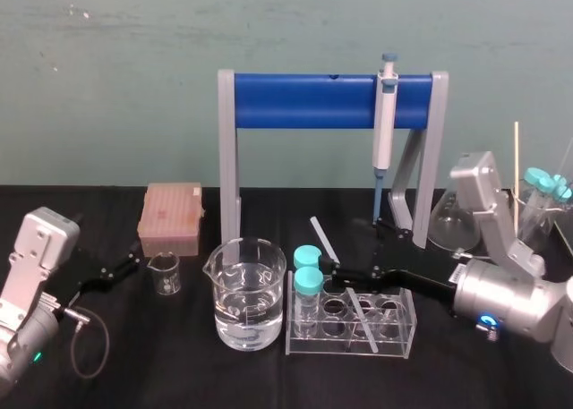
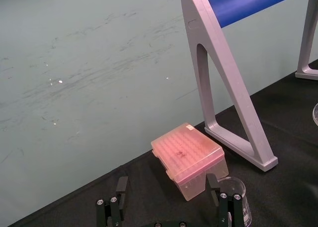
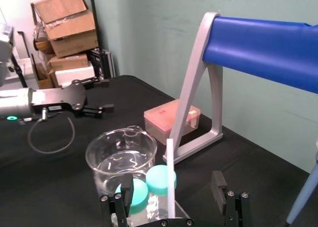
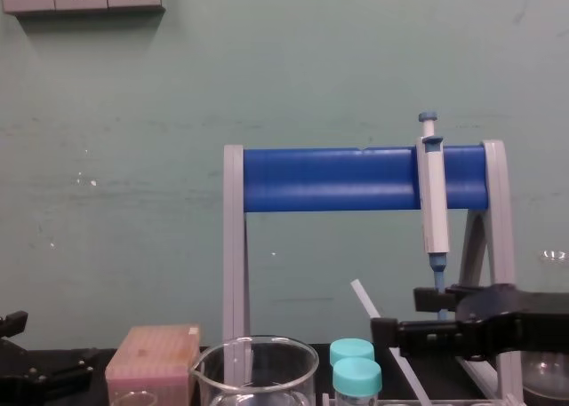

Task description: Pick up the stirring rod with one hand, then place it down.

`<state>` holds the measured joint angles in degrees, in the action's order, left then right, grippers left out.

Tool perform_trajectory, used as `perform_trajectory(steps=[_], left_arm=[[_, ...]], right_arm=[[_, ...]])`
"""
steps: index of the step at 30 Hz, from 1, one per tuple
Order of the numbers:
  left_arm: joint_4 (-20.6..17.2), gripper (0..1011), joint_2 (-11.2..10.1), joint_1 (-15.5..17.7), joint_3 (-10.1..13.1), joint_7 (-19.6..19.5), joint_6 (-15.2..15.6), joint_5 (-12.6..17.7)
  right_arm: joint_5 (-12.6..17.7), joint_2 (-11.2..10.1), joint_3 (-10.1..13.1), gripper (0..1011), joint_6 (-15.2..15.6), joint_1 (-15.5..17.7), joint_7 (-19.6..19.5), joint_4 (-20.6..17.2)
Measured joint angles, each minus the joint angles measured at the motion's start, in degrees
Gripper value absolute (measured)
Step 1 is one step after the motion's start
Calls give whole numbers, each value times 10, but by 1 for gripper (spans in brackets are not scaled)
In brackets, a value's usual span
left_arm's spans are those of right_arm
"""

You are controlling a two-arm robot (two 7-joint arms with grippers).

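Note:
The stirring rod (image 1: pixel 320 234) is a thin translucent white stick leaning with its lower end in the clear tube rack (image 1: pixel 405 330). Its top tilts back and to the left. My right gripper (image 1: pixel 356 245) reaches in from the right at the height of the rod's upper part. It is open, with one finger on each side of the rod. In the right wrist view the rod (image 3: pixel 170 167) stands between the two fingers (image 3: pixel 219 186), about midway, and neither finger touches it. From the chest view the rod (image 4: pixel 363 295) slants up past the black gripper (image 4: pixel 402 322). My left gripper (image 1: pixel 125 266) rests open at the far left of the table.
A large beaker of water (image 1: pixel 246 293) stands left of the rack, and two teal-capped tubes (image 1: pixel 307 270) sit in the rack's left end. A small beaker (image 1: pixel 165 273) and a pink tip box (image 1: pixel 170 217) are at the left. Behind is the blue-barred stand (image 1: pixel 304 100) holding a pipette (image 1: pixel 385 123). A flask (image 1: pixel 452 217) is at the right.

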<state>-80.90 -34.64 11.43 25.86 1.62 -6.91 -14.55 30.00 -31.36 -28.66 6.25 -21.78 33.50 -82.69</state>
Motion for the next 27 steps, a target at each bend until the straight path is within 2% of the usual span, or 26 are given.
perform_trajectory(steps=[7, 13, 27], left_arm=[[0, 1000, 0, 0, 0, 0, 0, 0], [0, 1000, 0, 0, 0, 0, 0, 0], [0, 1000, 0, 0, 0, 0, 0, 0]], right_arm=[[-12, 27, -14, 1004, -10, -32, 11, 45], [-12, 43, -23, 1004, -14, -50, 26, 70], [-12, 53, -33, 1004, -6, -60, 32, 90]])
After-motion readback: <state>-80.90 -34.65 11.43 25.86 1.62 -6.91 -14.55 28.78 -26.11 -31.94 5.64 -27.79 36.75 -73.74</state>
